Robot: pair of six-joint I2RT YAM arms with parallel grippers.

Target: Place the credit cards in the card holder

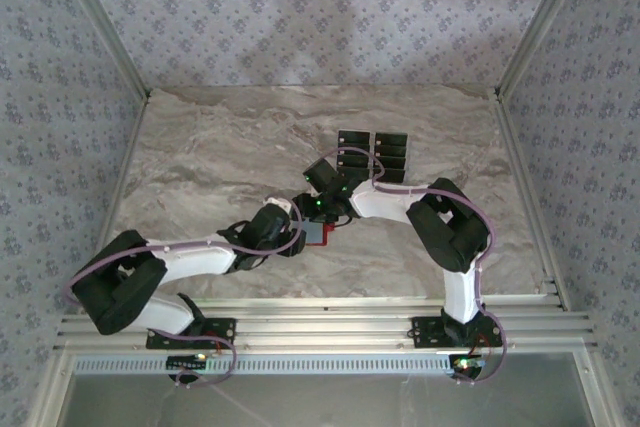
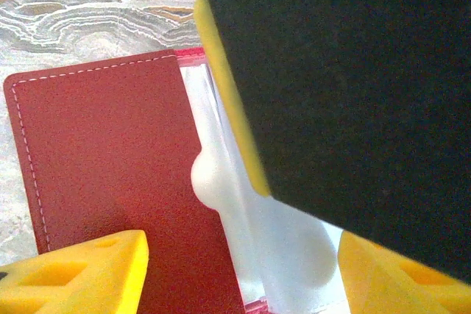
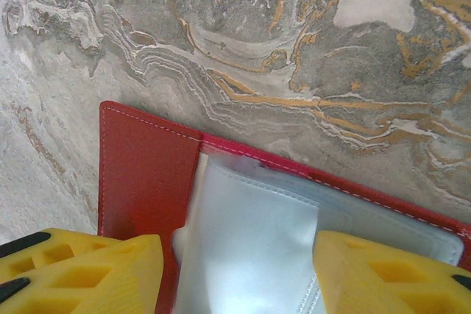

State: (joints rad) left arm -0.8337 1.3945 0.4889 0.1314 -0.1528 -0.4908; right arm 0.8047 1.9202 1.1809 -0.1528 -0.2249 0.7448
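Note:
The red card holder [image 1: 320, 235] lies open on the marble table between both grippers. In the left wrist view its red flap [image 2: 103, 152] lies left of the pale pockets [image 2: 287, 255]. My left gripper [image 2: 243, 277] is open and straddles the holder, one finger over the flap and one past the pockets. My right gripper [image 3: 235, 270] is open too, and a raised pale pocket [image 3: 250, 233] stands between its yellow fingers [image 3: 81, 270]. Its black and yellow body [image 2: 346, 86] fills the upper right of the left wrist view. Several black credit cards [image 1: 375, 154] lie in two columns behind the grippers.
The marble tabletop [image 1: 220, 157] has free room to the left and right of the cards. Aluminium rails [image 1: 330, 312] run along the near edge by the arm bases. Patterned walls [image 1: 320, 7] close in the back and sides.

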